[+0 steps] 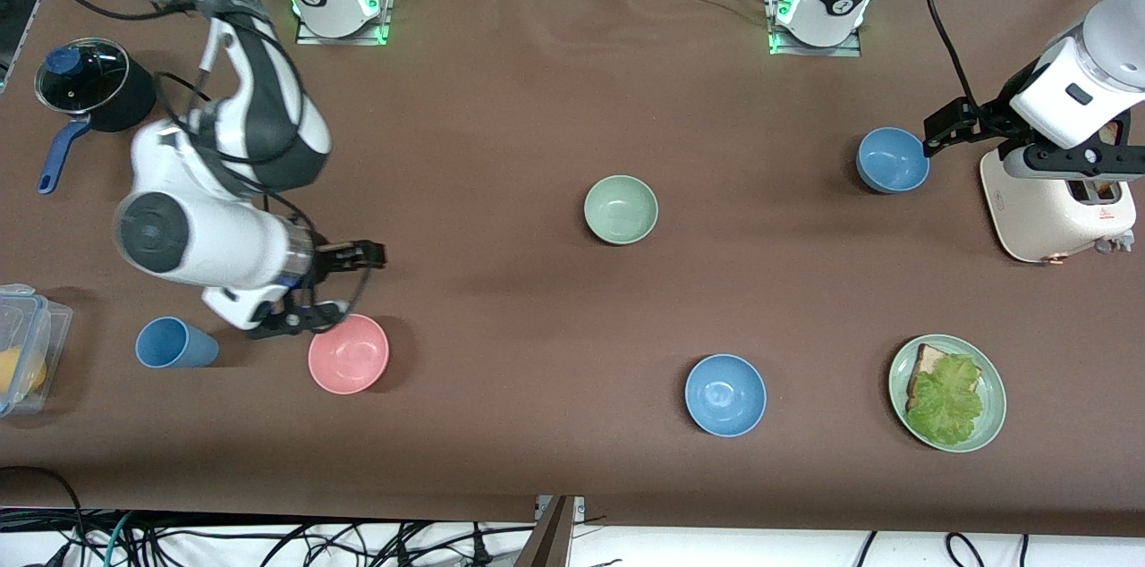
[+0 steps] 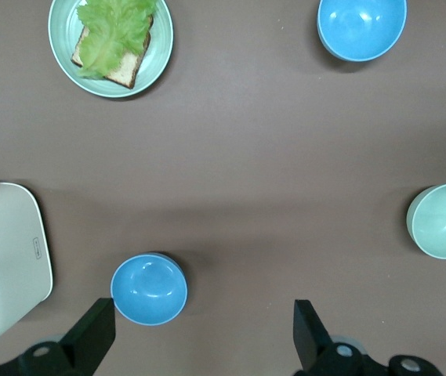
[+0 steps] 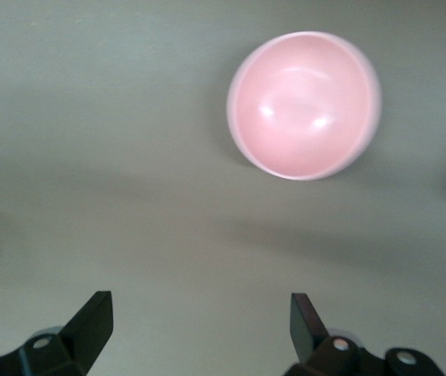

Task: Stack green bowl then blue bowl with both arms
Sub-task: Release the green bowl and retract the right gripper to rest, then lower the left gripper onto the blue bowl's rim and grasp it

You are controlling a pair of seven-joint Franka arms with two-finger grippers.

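**Ana:** Nearest the front camera sits one blue bowl [image 1: 725,394], alone on the cloth, with the green plate [image 1: 991,388] of bread and lettuce beside it toward the left arm's end. Nothing is stacked on it or in it.

**Ben:** Then sweep across the table for me, starting at the right arm's end.

**Ana:** First the clear food box [image 1: 27,343], the blue cup [image 1: 174,343] and, farther from the camera, the lidded pot [image 1: 89,84]. Next the right gripper [image 1: 344,281], well above the cloth just beside the pink bowl [image 1: 348,353]. Its wrist view shows both fingers spread wide with bare cloth between them, so it grips nothing.

**Ben:** And the green bowl?

**Ana:** Mid-table, the green bowl [image 1: 621,208] stands upright and empty, well apart from both grippers and from every other bowl.

**Ben:** What about the left arm's end?

**Ana:** A second blue bowl [image 1: 892,159] sits there, near the toaster [image 1: 1055,209]. The left gripper [image 1: 935,133] hangs over that bowl's rim, fingers parted and empty in its wrist view, the bowl between them and below.

**Ben:** So how far along are we?

**Ana:** I'd judge it barely begun. No bowl is lifted or nested. Both bowls remain to be picked and stacked, green first and blue after. The left arm looks poised for the blue bowl beside the toaster, while the right arm is near the pink bowl, not the green one.
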